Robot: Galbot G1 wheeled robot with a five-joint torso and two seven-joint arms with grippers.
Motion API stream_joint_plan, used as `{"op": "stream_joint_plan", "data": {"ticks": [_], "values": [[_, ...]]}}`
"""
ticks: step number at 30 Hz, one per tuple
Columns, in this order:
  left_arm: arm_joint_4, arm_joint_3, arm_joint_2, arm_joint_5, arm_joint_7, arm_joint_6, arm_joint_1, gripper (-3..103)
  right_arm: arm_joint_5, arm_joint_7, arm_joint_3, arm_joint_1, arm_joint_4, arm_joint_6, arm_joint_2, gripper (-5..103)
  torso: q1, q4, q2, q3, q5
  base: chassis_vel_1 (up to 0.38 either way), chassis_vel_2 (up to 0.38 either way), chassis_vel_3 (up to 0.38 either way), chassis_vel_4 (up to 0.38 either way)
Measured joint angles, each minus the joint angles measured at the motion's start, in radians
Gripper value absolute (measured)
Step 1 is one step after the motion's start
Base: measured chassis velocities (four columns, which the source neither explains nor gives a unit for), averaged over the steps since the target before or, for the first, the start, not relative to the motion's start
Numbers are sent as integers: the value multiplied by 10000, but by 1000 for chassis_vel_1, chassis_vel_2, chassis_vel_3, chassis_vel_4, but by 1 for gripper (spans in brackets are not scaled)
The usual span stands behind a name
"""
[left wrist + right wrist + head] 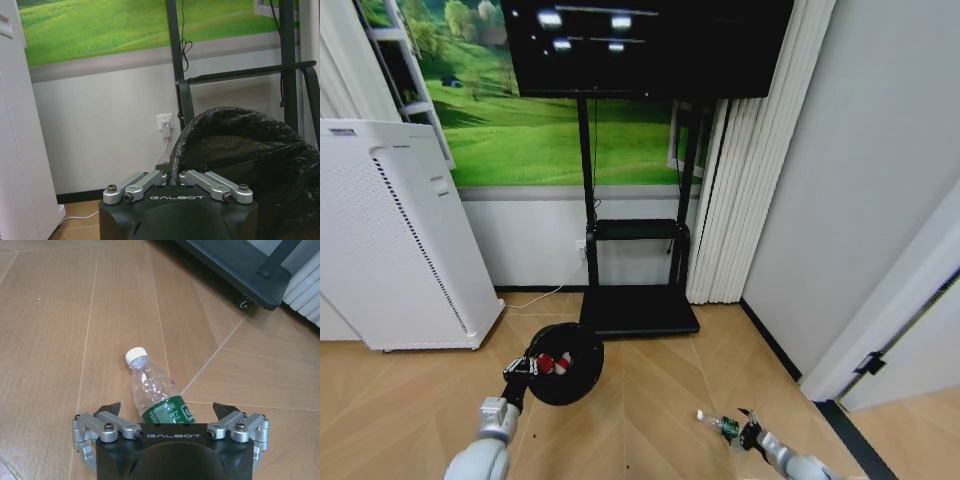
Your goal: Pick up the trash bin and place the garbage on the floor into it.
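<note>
My left gripper (525, 368) is shut on the rim of the black mesh trash bin (568, 365), which has a black liner. In the left wrist view the left gripper (170, 174) pinches that rim, with the trash bin (250, 150) just beyond it. Red and white garbage pieces (552, 363) lie inside the bin. A clear plastic bottle (152, 390) with a white cap and green label lies on the wooden floor. My right gripper (166, 409) stands open low over the bottle, one finger on each side of its lower half. In the head view the right gripper (750, 435) is at the lower right, with the bottle (718, 424) in front of it.
A tall white perforated appliance (390, 240) stands at the left. The TV stand's black base (638, 310) sits just behind the bin. A white cable (535, 300) runs along the floor by the wall. A door frame (890, 340) and white curtains (740, 200) close in the right side.
</note>
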Motion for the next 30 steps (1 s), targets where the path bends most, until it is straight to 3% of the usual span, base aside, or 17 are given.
{"op": "stream_joint_plan", "data": {"ticks": [8,26,30], "values": [[3,56,-19,59,2,-37,29,5,-459,29,-200,649,-1264,105,763,100,0,4,0,0,0,0,0,0,0],[231,291,-180,209,2,-181,-1,5,-997,-108,-347,1510,-2887,253,1448,100,0,1,0,0,-1,0,0,0,0],[309,301,-132,218,3,-233,-1,5,-1151,-265,-266,1627,-3160,405,1588,85,-1,2,1,-1,-5,0,0,0,0]]}}
